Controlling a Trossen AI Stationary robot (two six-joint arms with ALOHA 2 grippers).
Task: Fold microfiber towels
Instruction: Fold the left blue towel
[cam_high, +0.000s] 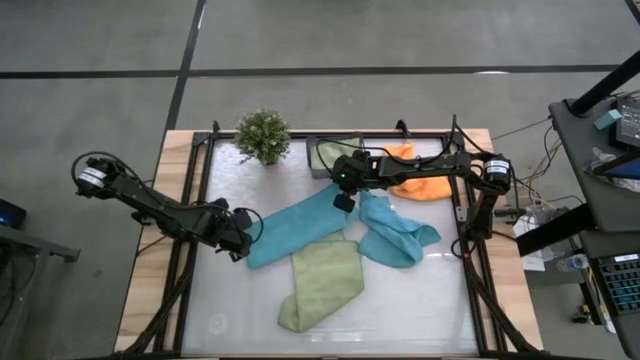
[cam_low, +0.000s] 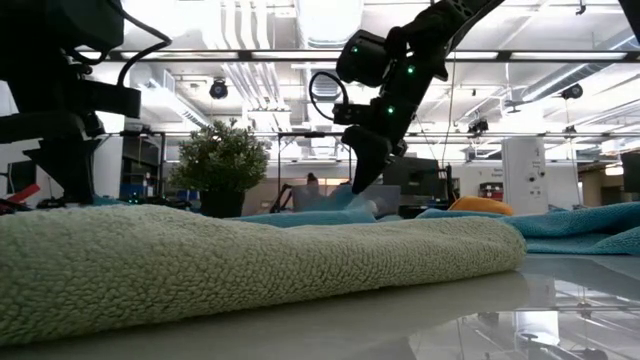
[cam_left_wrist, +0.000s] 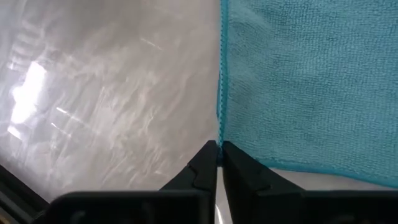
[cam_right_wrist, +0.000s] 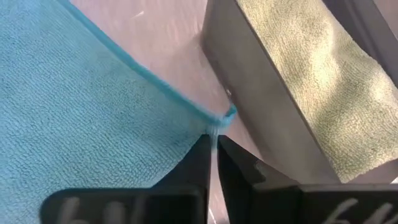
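A: Which step is in hand now?

B: I judge it is the spreading of one teal-blue towel (cam_high: 300, 228) before the fold; its far edge is held up stretched over the table (cam_high: 420, 310), from near the left edge toward the far middle; the left gripper (cam_high: 240, 245) has its fingers pressed together on the far-left corner of this towel, at the hem; the right gripper (cam_high: 343, 200) is closed on the other far corner of the same towel, just beside the grey bin (cam_high: 325, 165).

A: And where are the other towels?

B: A second teal-blue towel (cam_high: 395, 232) lies crumpled right of the centre, touching the first one; a light green towel (cam_high: 322, 282) lies toward the near edge, partly under the stretched one; the orange towel (cam_high: 420, 175) is at the far right, under the right arm; another green cloth (cam_right_wrist: 311, 74) sits inside the bin; the small plant (cam_high: 263, 135) stands at the far-left corner.

A: What does the next move ask for?

B: Both grips are only on the very edge of the cloth, so they can slip; I think the arms must keep the towel taut and flat, then carry one held corner over to the opposite side so the edges meet; the neighbouring towels touch it and may be dragged along.
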